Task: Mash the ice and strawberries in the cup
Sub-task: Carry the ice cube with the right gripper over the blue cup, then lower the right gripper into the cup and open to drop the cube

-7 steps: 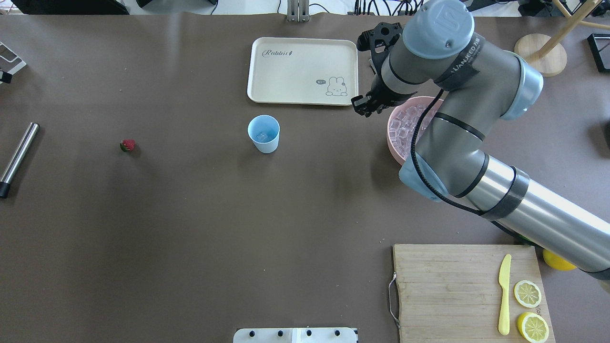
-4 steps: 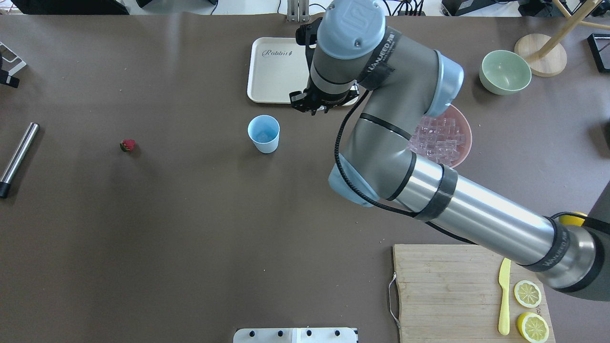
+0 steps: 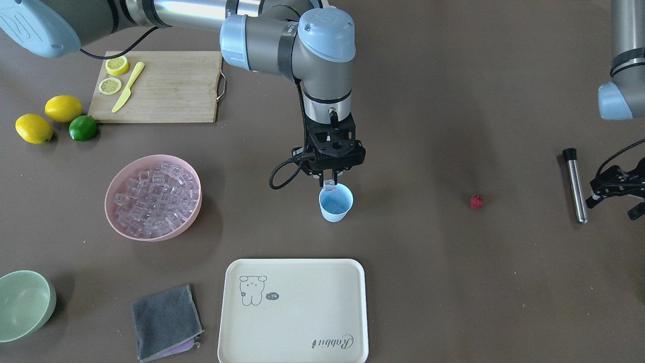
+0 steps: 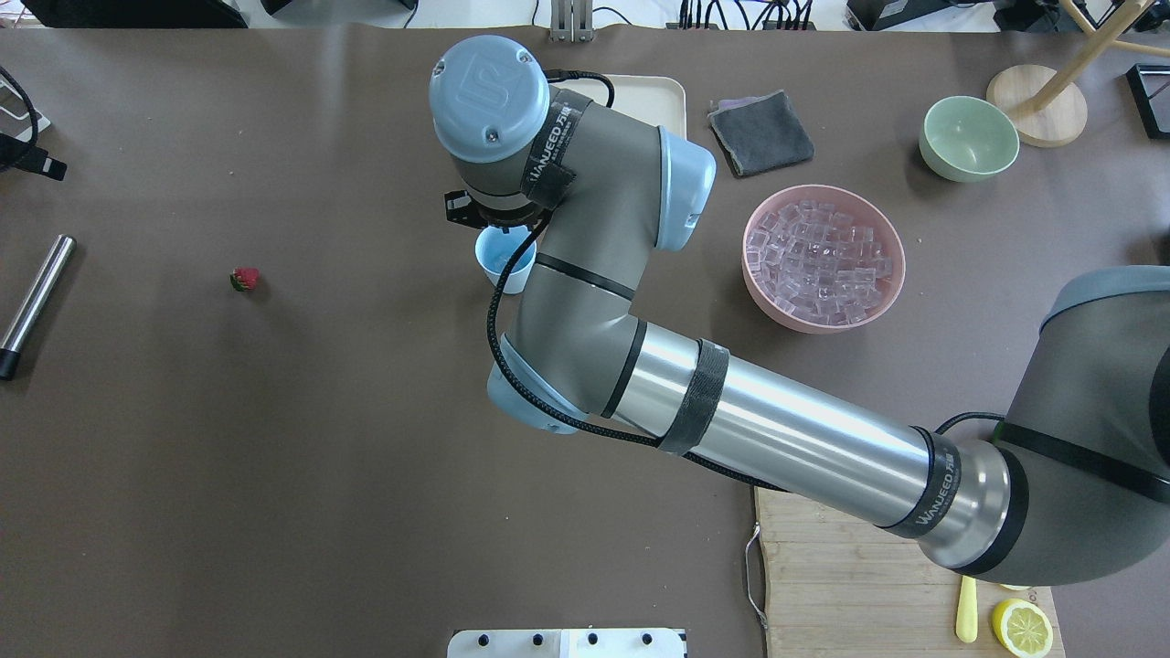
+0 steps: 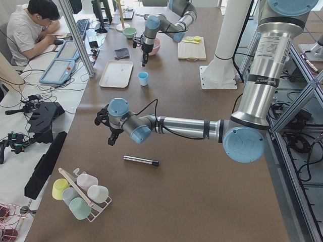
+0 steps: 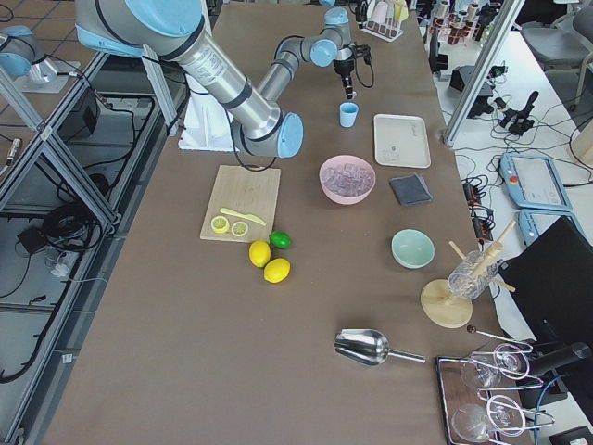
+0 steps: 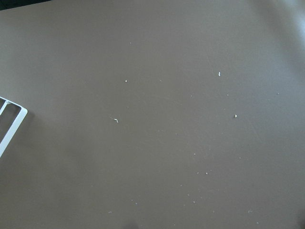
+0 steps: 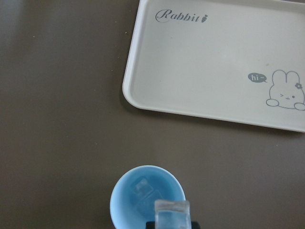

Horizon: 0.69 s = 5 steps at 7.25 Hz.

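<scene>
The light-blue cup [image 3: 336, 202] stands mid-table and shows partly under the right wrist in the overhead view [image 4: 501, 260]. My right gripper [image 3: 330, 182] hangs just above its rim, shut on a clear ice cube [image 8: 171, 212]. Two more ice cubes lie in the cup [image 8: 125, 200]. The pink bowl [image 3: 108, 204] holds many ice cubes [image 3: 156, 196]. The red strawberry [image 3: 476, 202] lies alone on the table toward my left side [image 4: 244, 279]. My left gripper [image 3: 616, 197] hovers open and empty near a steel rod.
The steel rod [image 3: 574, 184] lies beside the left gripper. A cream tray [image 3: 295, 312] sits beyond the cup. A grey cloth [image 3: 166, 322] and a pale green bowl [image 3: 25, 302] lie past the pink bowl. A cutting board [image 3: 166, 85] with lemon slices, lemons and a lime [image 3: 83, 128] sits near my right base.
My right arm has swung left from the pink bowl, past the tray, to just above the cup, carrying an ice cube. The cup and strawberry have not moved.
</scene>
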Each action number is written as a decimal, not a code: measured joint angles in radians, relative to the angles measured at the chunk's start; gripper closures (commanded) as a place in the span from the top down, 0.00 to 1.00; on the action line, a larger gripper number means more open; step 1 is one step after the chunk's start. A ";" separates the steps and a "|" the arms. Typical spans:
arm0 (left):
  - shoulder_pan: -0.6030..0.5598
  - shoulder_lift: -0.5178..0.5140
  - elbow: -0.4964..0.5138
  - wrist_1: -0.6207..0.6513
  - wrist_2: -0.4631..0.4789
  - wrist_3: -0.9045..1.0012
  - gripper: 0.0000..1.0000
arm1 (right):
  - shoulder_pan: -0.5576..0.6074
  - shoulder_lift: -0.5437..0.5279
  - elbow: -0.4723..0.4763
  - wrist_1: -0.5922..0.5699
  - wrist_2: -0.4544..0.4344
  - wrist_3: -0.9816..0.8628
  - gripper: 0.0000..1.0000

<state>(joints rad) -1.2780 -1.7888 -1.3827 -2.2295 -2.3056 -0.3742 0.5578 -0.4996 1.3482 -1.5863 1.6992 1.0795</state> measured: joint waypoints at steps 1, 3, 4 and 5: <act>0.014 -0.003 -0.002 -0.001 0.000 -0.001 0.97 | -0.014 0.003 -0.009 0.001 -0.022 0.008 0.00; 0.023 -0.003 -0.001 -0.010 -0.001 -0.002 0.97 | -0.030 0.004 -0.024 0.009 -0.051 0.017 0.00; 0.024 -0.002 -0.002 -0.014 -0.001 -0.003 0.97 | -0.035 0.004 -0.042 0.040 -0.061 0.019 0.00; 0.024 -0.002 -0.004 -0.017 -0.001 -0.003 0.97 | -0.039 0.004 -0.067 0.085 -0.069 0.020 0.00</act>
<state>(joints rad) -1.2535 -1.7905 -1.3867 -2.2463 -2.3071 -0.3768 0.5192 -0.4956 1.2813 -1.5014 1.6303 1.0995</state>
